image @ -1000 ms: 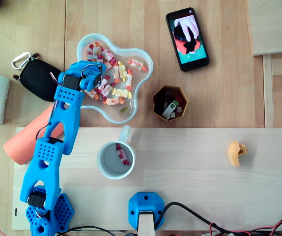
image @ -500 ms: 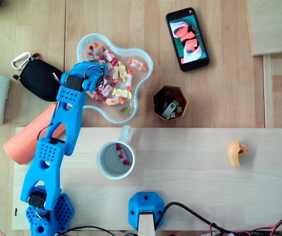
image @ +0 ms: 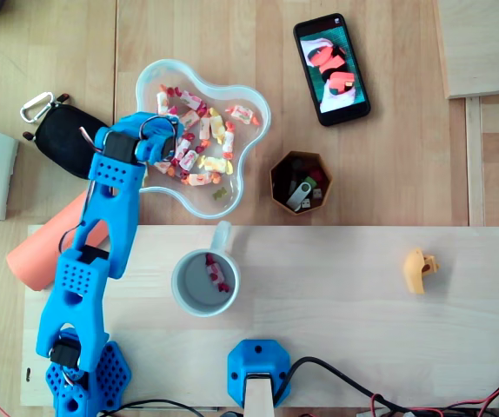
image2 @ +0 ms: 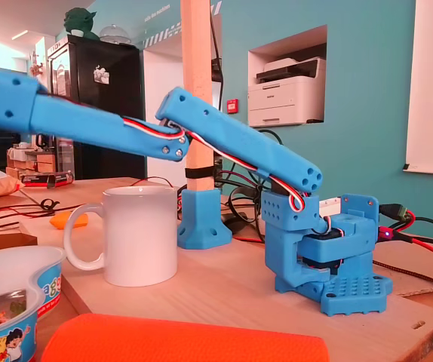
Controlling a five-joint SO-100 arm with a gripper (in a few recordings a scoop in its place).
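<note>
gripper (image: 168,144) risen a little above candies (image: 206,162) in bowl (image: 242,143), upper-left overhead | perhaps still picking | open or clenched: cannot tell

Bright, even light is falling across the overhead view, casting soft shadows. In the fixed view, the near bowl (image2: 28,265) and orange roll (image2: 186,341) are blurring slightly.

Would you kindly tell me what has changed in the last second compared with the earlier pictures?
In the overhead view the blue arm's gripper has risen a little over the clear wavy-edged bowl of wrapped sweets; whether it has gripped one cannot be told. The white mug with a sweet inside, the brown hexagonal box and the small yellow piece stayed put.
</note>
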